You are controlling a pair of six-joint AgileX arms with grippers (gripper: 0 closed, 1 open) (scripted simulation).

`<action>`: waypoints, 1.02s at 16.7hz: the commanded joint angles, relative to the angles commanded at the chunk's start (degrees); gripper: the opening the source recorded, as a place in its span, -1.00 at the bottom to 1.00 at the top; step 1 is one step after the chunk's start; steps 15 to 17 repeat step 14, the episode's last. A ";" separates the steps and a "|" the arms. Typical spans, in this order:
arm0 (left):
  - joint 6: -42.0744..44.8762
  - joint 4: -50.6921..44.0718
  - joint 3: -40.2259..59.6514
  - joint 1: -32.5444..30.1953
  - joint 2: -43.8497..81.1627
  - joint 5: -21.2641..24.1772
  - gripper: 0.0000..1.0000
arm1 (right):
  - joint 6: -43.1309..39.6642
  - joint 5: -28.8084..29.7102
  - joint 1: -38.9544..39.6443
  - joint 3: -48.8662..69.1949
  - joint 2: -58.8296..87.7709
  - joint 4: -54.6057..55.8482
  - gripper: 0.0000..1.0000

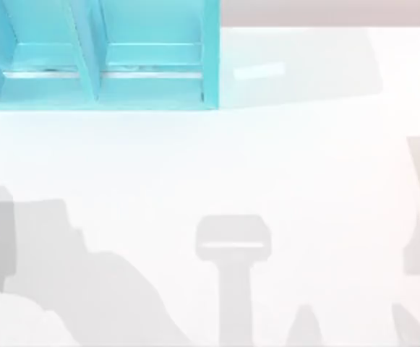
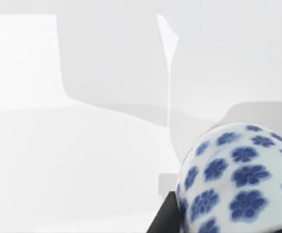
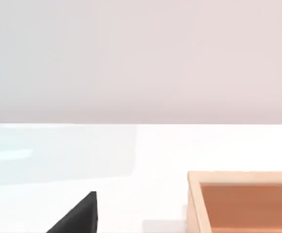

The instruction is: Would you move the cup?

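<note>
The cup (image 2: 238, 179), white with blue flowers, fills the near corner of the left wrist view, close to the camera and well above the white table (image 2: 58, 160). A black finger (image 2: 162, 217) of my left gripper lies against the cup's side, and the gripper is shut on the cup; its other finger is hidden behind the cup. In the right wrist view one black fingertip (image 3: 77, 216) of my right gripper hangs over the table, a short way from a wooden box (image 3: 242, 199).
A teal shelf unit (image 1: 97, 54) with two open bays stands at the table's back left. Grey shadows of the arms fall across the front of the white table (image 1: 267, 166). The open wooden box has light rims and an orange-brown inside.
</note>
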 joint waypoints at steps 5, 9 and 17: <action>0.00 0.00 0.00 0.00 0.00 0.00 0.51 | 0.00 0.00 0.00 0.00 0.00 0.00 1.00; 0.00 0.00 0.00 0.00 0.00 0.00 1.00 | 0.00 0.00 0.00 0.00 0.00 0.00 1.00; 0.00 0.00 0.00 0.00 0.00 0.00 1.00 | 0.00 0.00 0.00 0.00 0.00 0.00 1.00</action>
